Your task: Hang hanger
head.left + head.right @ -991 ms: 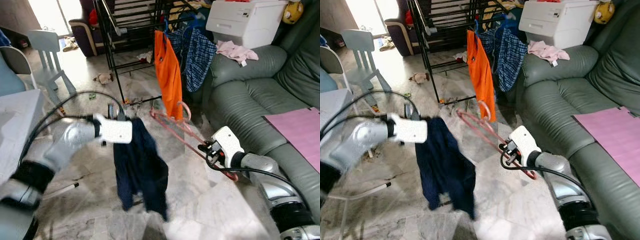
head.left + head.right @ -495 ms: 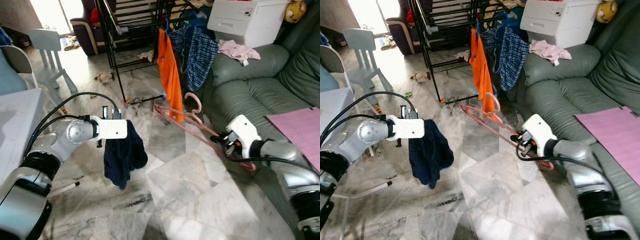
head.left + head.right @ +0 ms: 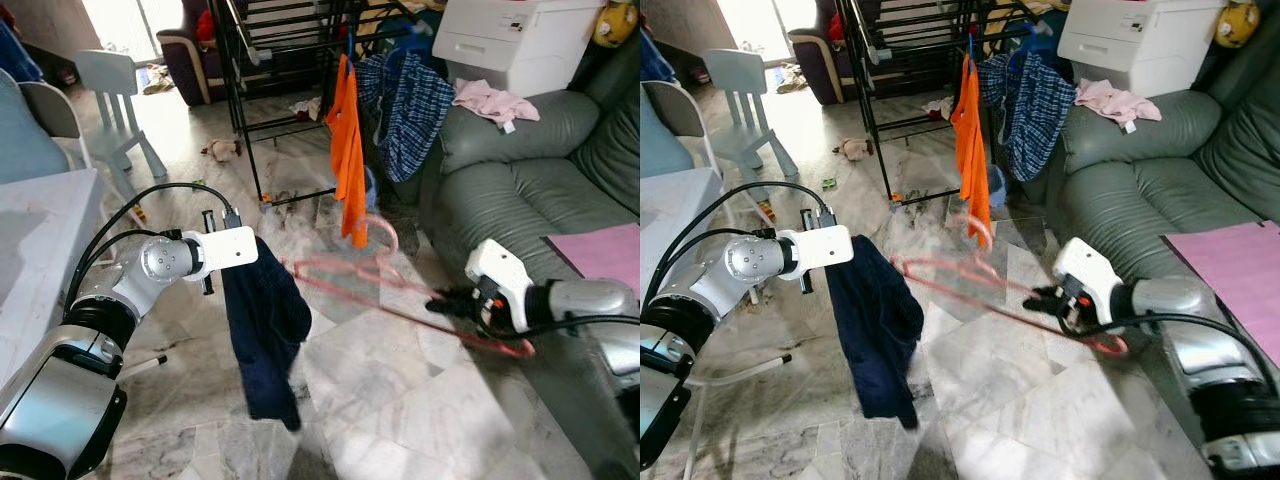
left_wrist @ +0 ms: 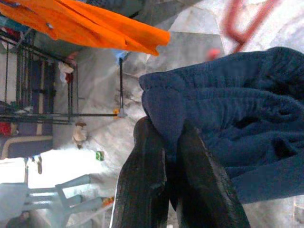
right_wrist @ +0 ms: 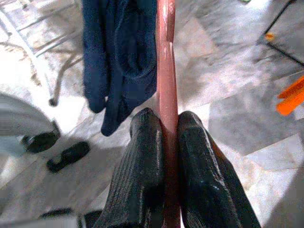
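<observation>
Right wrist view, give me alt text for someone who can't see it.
The right gripper has its two black fingers clamped on a pink plastic hanger that runs straight out ahead. Beyond it a dark navy garment hangs over a pale marble floor.

Head stereo pair looks forward and down; each wrist camera looks closely along its fingers, sharing the marble floor point(image 3: 400, 390).

A lived-in home living room. A green leather sofa point(image 3: 520, 190) stands beside a black drying rack point(image 3: 290, 60) hung with an orange shirt point(image 3: 347, 150), on a marble floor point(image 3: 400, 400). A child's chair point(image 3: 115, 95) stands nearby.
</observation>
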{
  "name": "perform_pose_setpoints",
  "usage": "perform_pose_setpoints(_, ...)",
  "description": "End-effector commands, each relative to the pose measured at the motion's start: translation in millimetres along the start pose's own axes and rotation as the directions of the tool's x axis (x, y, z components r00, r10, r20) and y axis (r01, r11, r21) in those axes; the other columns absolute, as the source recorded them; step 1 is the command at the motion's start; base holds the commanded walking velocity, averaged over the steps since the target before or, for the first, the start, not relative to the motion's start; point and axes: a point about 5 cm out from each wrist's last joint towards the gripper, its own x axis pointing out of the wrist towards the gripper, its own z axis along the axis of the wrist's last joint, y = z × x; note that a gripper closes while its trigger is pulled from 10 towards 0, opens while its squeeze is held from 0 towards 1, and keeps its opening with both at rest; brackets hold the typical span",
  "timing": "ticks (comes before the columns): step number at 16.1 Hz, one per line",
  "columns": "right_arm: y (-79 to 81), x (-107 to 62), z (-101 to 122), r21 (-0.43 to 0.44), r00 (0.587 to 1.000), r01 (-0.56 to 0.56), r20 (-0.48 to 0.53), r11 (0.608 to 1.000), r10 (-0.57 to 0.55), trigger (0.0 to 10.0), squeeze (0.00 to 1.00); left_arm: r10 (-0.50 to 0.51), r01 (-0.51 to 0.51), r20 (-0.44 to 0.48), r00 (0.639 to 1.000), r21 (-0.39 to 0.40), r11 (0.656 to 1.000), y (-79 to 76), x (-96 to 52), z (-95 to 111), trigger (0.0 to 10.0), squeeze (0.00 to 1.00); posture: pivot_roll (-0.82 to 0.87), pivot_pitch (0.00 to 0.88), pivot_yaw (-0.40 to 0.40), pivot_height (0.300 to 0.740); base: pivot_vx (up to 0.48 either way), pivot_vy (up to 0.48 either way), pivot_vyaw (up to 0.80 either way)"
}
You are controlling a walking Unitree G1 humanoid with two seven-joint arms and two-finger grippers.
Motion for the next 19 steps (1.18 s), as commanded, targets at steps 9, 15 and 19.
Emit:
perform_pose_setpoints(9, 8.3, -10.1, 1, -0.025, 0.992, -0.116, -0.04, 0.993, 0.115, 10.0, 0.0, 0.041, -0.042, -0.018, 0.999, -0.011, 0.999, 14.5, -3.4, 0, 10.0, 0.0, -0.14, 0.0, 0.083, 0.74, 0.0, 0.0, 0.0)
perform_pose_setpoints(15, 6.2, 11.6, -9, -0.014, 0.998, -0.042, -0.039, 0.999, 0.042, 10.0, 0.0, 0.02, -0.018, 0.097, 0.995, -0.021, 1.0, 19.5, -4.2, 15, 10.0, 0.0, -0.13, 0.0, 0.077, 0.74, 0.0, 0.0, 0.0)
perform_pose_setpoints(19, 6.8, 19.5, -15, 0.013, 1.0, -0.014, -0.027, 1.0, 0.014, 10.0, 0.0, 0.023, -0.02, 0.176, 0.984, -0.019, 1.0, 23.7, -6.9, 24, 10.0, 0.0, -0.13, 0.0, 0.073, 0.74, 0.0, 0.0, 0.0)
